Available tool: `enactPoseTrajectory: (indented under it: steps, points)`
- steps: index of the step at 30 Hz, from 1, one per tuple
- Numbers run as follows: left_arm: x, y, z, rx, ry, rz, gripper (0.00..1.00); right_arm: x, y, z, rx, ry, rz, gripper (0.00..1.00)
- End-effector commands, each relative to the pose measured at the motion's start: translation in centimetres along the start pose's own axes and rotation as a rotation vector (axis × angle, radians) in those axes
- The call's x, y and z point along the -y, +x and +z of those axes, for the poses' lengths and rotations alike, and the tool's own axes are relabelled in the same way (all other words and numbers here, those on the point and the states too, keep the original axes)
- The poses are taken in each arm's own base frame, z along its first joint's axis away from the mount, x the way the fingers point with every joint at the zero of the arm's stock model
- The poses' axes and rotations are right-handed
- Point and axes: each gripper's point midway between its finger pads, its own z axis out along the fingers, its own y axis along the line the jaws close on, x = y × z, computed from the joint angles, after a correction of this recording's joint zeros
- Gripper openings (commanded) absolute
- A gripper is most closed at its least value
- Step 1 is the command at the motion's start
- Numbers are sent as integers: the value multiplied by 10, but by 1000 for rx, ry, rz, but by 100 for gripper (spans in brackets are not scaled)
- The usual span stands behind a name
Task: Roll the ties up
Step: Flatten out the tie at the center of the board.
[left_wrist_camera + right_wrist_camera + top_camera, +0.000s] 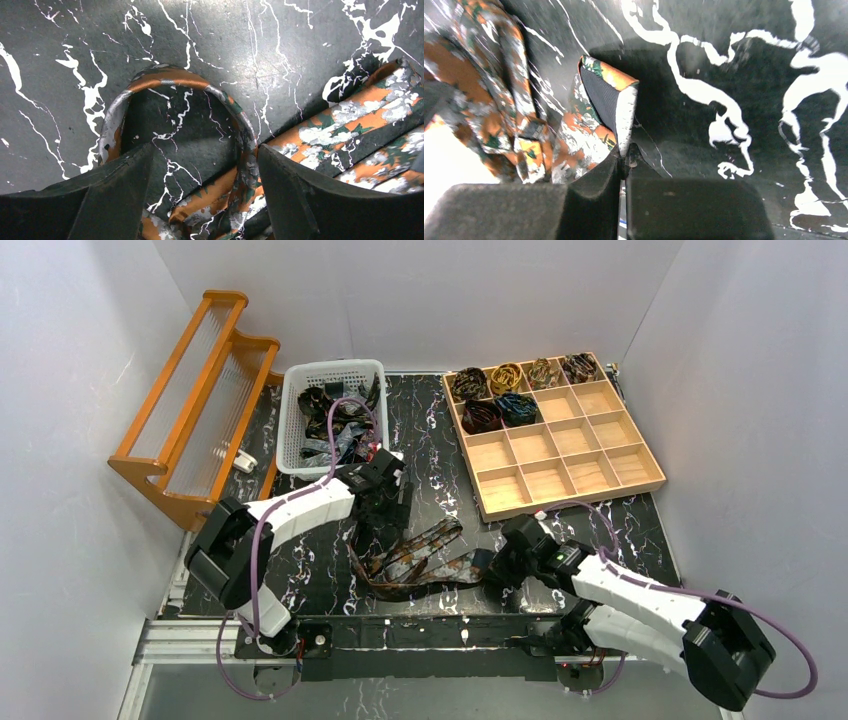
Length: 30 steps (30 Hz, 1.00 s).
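Status: any lettering on the gear is too small to read.

Left arm reaches from its base at 7 o'clock up and across toward table (430, 430) centre, with the wrist tipped down. Left gripper (205, 148) is released, jaws spread wide and straddling an upright loop of the orange tie (415, 558). The loop arches between the 2 fingers (115, 200), table surface visible inside it.

Right arm lies low from its base at 5 o'clock, forearm running toward 10 o'clock. Right gripper (624, 157) is clenched, jaws together, pinching the edge of the tie's wide end. That end stands up off the table just past the fingertips, dark lining showing.

The tie lies crumpled near the 6 o'clock table edge, between the 2 grippers.

Tray (592, 468) sits at 1 o'clock with 6 coiled ties (481, 417): 4 in the far row, 2 at the left of the next row. Basket (294, 425) at 11 o'clock holds loose ties (335, 420). Rack (190, 415) is at 10 o'clock.
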Motion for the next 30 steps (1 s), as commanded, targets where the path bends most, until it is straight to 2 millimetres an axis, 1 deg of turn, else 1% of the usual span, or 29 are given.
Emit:
enactPoseTrajectory:
  steps: [1,4,6,8,10,12,13,15,17,19,21,23,24,25,26,27,28,29,30]
  points:
    - [10,-10,-1,-4,63,16,72,-12,-33,-14,101,-34,-53,8]
    - [20,-11,6,-14,102,9,61,-1,-48,-16,120,-4,-53,8]
    - [23,-9,15,-33,107,8,57,5,-50,-13,97,10,-54,8]
    - [30,-7,22,-64,133,10,43,10,-52,-11,87,25,-58,9]
    - [35,-9,25,-73,152,6,29,15,-56,-10,94,48,-60,9]
    - [41,-16,21,-58,170,-5,15,20,-67,-14,127,79,-64,9]
    - [45,-22,16,-40,188,-19,9,22,-74,-16,147,93,-65,9]
    - [52,-39,-1,24,225,-48,0,31,-91,-25,206,140,-30,8]
    - [58,-58,-26,122,264,-85,0,36,-108,-36,272,154,-13,8]
    - [58,-75,-55,235,295,-135,0,37,-124,-49,337,159,-1,8]
    - [58,-85,-83,341,350,-182,0,39,-136,-61,383,173,7,8]
    - [54,-79,-99,412,400,-234,0,42,-143,-67,413,196,22,8]
    - [48,-76,-112,459,419,-263,0,44,-143,-68,418,206,34,8]
    - [40,-67,-114,481,410,-294,0,45,-142,-68,417,211,50,8]
    - [32,-55,-114,488,404,-326,0,47,-139,-66,405,210,67,11]
    - [23,-43,-116,503,403,-358,0,47,-135,-63,388,204,81,17]
    - [14,-28,-112,508,395,-401,2,47,-131,-61,364,196,87,27]
    - [5,-15,-110,521,391,-448,9,46,-127,-59,344,186,82,36]
    - [-5,-3,-107,530,383,-488,15,44,-124,-58,325,179,74,48]
